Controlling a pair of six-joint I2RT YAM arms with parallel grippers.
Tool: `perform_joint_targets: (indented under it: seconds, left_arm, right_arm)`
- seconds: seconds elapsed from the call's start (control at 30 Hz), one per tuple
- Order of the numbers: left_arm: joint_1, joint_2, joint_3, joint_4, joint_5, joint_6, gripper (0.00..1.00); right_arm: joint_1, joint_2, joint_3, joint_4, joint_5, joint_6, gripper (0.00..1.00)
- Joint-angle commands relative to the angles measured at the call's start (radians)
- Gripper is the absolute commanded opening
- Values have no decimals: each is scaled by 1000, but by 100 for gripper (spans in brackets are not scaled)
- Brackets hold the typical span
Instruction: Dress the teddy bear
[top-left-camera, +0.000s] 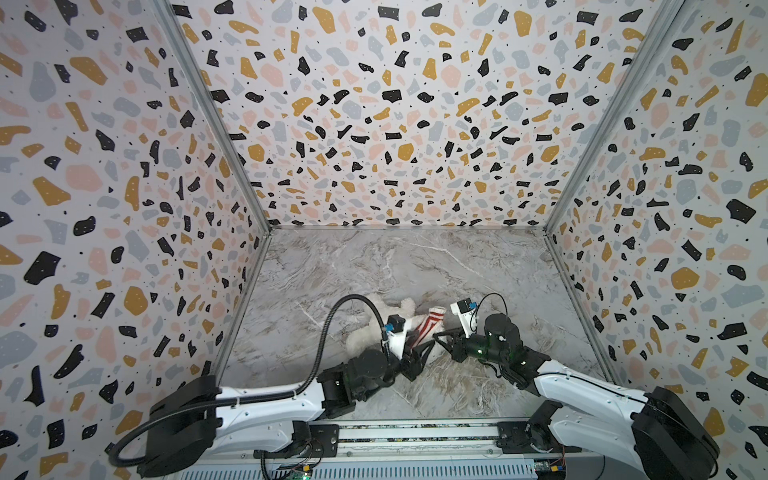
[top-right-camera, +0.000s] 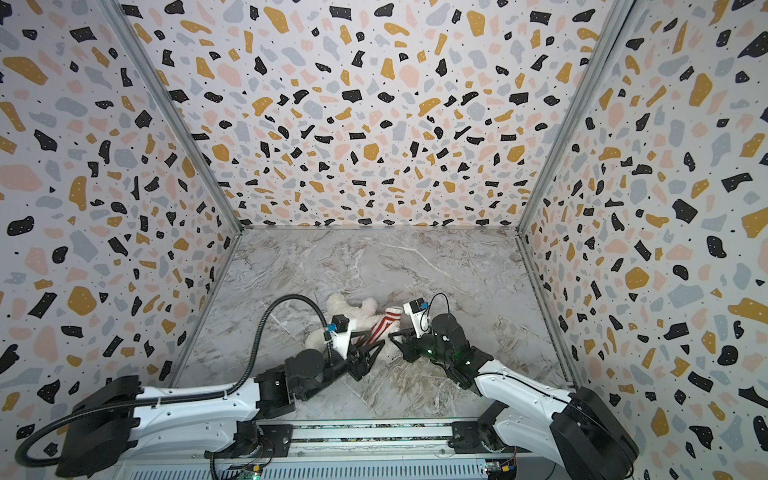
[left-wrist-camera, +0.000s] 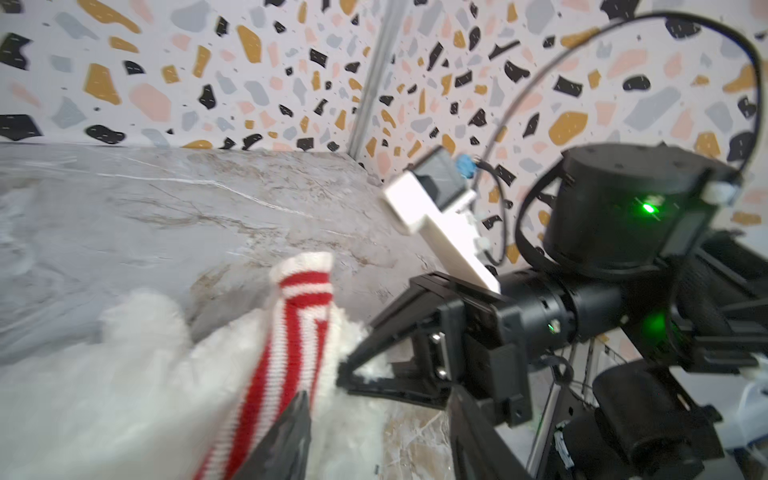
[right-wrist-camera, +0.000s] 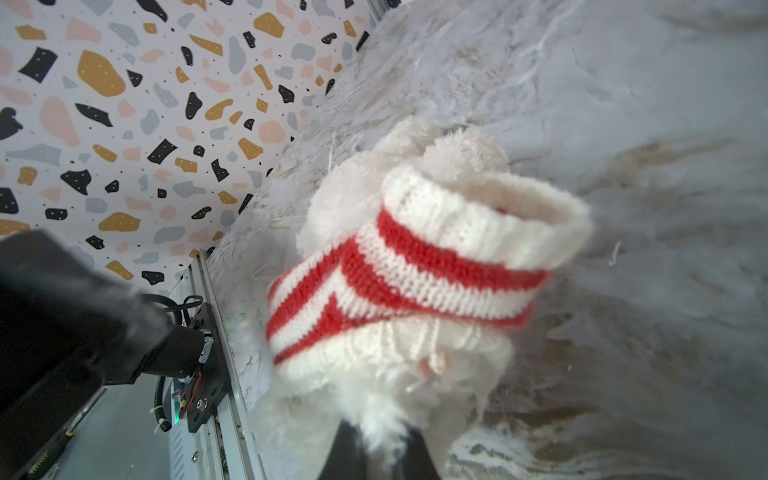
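Marble table (top-left-camera: 415, 266): right arm (top-left-camera: 582, 380) low, pincer (top-left-camera: 437, 336) nipping teddy bear (top-left-camera: 360, 341).

Marble-patterned tabletop with one plush toy on it

The grey-white veined tabletop (top-left-camera: 415, 257) carries a fluffy white teddy bear (top-left-camera: 361, 338), which lies sprawled near the front edge, about midway across in both top views. A red-and-white striped knit sweater (top-left-camera: 430, 322) is bunched around part of the bear; its white cuff points toward the back.
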Motion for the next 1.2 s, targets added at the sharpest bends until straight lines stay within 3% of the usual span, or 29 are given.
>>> perform_joint_targets:
  seconds: [0.0, 0.1, 0.23, 0.47, 0.63, 0.97, 1.17]
  left_arm:
    - [110, -99, 78, -222, 90, -61, 52]
    - [212, -129, 124, -347, 142, -83, 50]
    - [293, -137, 118, -374, 212, -110, 45]
    - [303, -146, 57, -352, 328, -80, 27]
    - [301, -217, -5, -372, 373, -66, 20]
    - [300, -361, -81, -373, 390, -36, 24]
    - [290, -300, -95, -372, 429, -25, 22]
  right_arm:
    - [70, -56, 67, -58, 73, -262, 0]
    - [136, -68, 93, -81, 120, -402, 0]
    - [200, -82, 104, -95, 170, -534, 0]
    - [243, -118, 85, -96, 213, -696, 0]
    - [243, -126, 70, -82, 230, -738, 0]
    - [238, -151, 32, -61, 248, -738, 0]
    - [220, -185, 8, -52, 244, -711, 0]
